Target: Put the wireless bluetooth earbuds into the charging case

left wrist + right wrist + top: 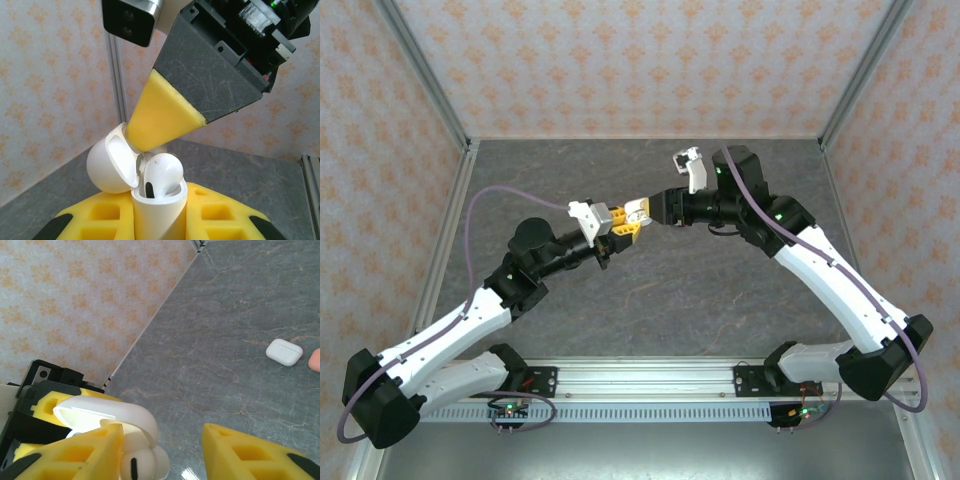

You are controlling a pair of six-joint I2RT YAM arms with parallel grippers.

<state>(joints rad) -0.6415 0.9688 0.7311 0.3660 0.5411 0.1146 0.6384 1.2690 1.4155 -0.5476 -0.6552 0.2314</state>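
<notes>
My left gripper (159, 206) is shut on a white charging case (159, 217) and holds it upright above the table, its lid (112, 165) swung open to the left. A white earbud (162, 175) sits in the case with its head above the rim. From above, one yellow finger (162, 117) of my right gripper reaches the lid's hinge just over the earbud. In the right wrist view my right gripper (162, 440) stands open, its left finger beside the lid (112, 415) and the earbud (137, 465). The two grippers (618, 225) (655, 208) meet at mid-table.
A second white case (284, 351), closed, lies on the grey table (225, 315), with a coral-orange thing (315, 360) cut off by the frame's edge beside it. Patterned walls with metal posts enclose the table (650, 300) on three sides.
</notes>
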